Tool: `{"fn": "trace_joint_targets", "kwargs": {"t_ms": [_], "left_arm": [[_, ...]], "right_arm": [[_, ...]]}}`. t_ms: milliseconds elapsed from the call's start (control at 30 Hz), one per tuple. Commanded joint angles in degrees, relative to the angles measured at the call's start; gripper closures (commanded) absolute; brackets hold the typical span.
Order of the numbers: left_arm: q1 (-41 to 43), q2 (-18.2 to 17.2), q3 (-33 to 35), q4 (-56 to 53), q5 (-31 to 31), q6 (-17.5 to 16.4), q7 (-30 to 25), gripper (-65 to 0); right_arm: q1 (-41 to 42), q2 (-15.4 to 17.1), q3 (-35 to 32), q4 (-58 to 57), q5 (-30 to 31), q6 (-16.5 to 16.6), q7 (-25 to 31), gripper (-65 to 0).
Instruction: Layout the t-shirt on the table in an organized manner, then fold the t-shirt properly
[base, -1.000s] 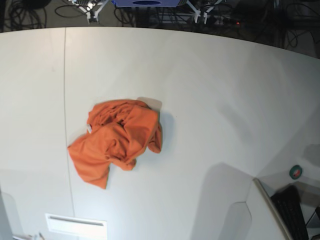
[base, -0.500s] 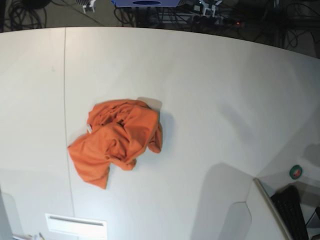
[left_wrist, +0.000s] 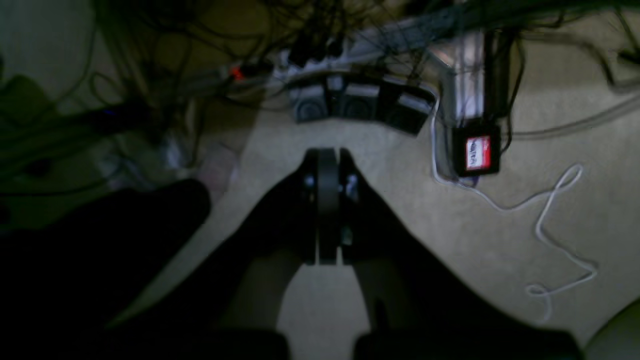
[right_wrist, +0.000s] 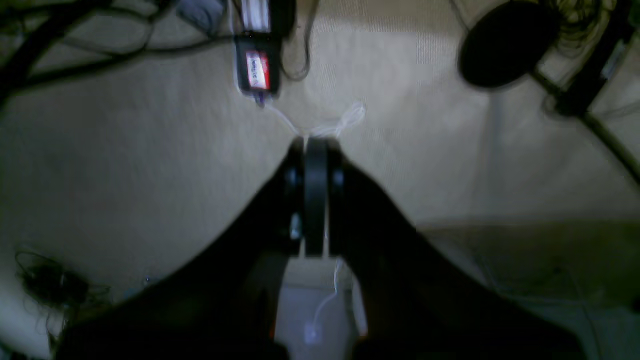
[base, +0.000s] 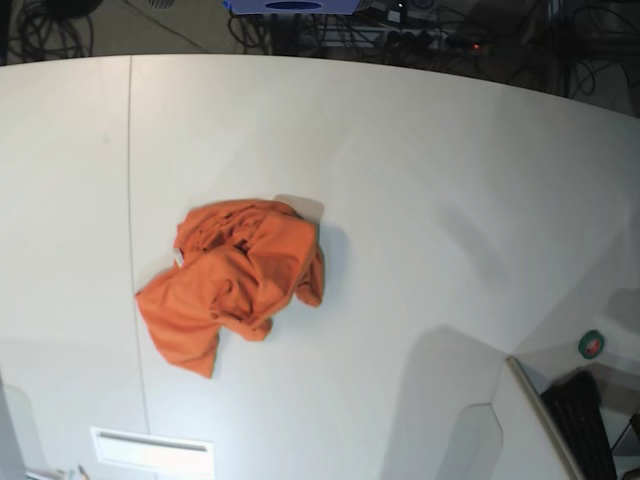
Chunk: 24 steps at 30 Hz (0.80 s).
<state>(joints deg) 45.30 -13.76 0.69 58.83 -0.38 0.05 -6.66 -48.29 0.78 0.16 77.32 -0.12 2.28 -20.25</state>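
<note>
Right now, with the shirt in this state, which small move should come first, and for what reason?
Probably bring one arm over the table toward the t-shirt and open its pincer. The shirt lies crumpled in a heap, nothing laid out yet. The left pincer and right pincer are both shut, holding nothing, over the floor, away from the cloth.

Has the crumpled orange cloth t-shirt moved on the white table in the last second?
No. The t-shirt lies in the same spot beside the table's dark seam line.

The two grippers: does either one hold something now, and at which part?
Nothing is held. The left gripper and right gripper are both shut on nothing, over the floor. The t-shirt lies crumpled on the table, untouched.
</note>
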Motion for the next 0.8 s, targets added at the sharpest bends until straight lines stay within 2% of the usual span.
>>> {"fn": "trace_joint_targets", "kwargs": {"t_ms": [0,133,233,367,467,600,733,767], "left_arm": [[2.31,-0.88,-0.03,3.55,0.07,0.25,-0.51,0.0],[9.25,-4.31,-0.29,17.96,-0.01,0.25,-0.51,0.0],[13.03,-5.45,-0.64,28.16,-0.01,0.25,-0.42,0.0],[13.38,-5.63,-0.82,38.53,-0.10,0.25,0.55,0.0],[8.64,-4.39,-0.29,45.48,-2.74,0.25,9.16,0.0],[-4.02,-0.35,-1.44,49.08,-15.13,0.25,26.66,0.0],[-16.77,2.81,-1.35,48.64,-22.25,0.25,37.38,0.0],[-19.32,3.96,-1.70,48.56,-22.87,0.25,38.96,0.0]], "right_arm": [[-1.60,-0.12,0.14,4.04,0.25,0.13,-0.54,0.0],[-6.96,-0.29,0.14,19.08,0.25,0.13,-4.76,0.0],[-9.25,-0.29,0.14,28.57,0.25,0.13,-5.29,0.0],[-5.11,-0.12,0.14,36.57,-0.01,0.13,-5.73,0.0],[2.18,0.15,0.06,37.80,-0.01,0.49,-9.86,0.0],[15.02,2.61,0.50,37.01,0.25,1.28,-20.15,0.0],[27.06,3.31,1.11,36.75,0.16,9.89,-24.10,0.0],[30.31,3.93,1.90,36.57,0.08,12.62,-24.89,-5.6]]}}
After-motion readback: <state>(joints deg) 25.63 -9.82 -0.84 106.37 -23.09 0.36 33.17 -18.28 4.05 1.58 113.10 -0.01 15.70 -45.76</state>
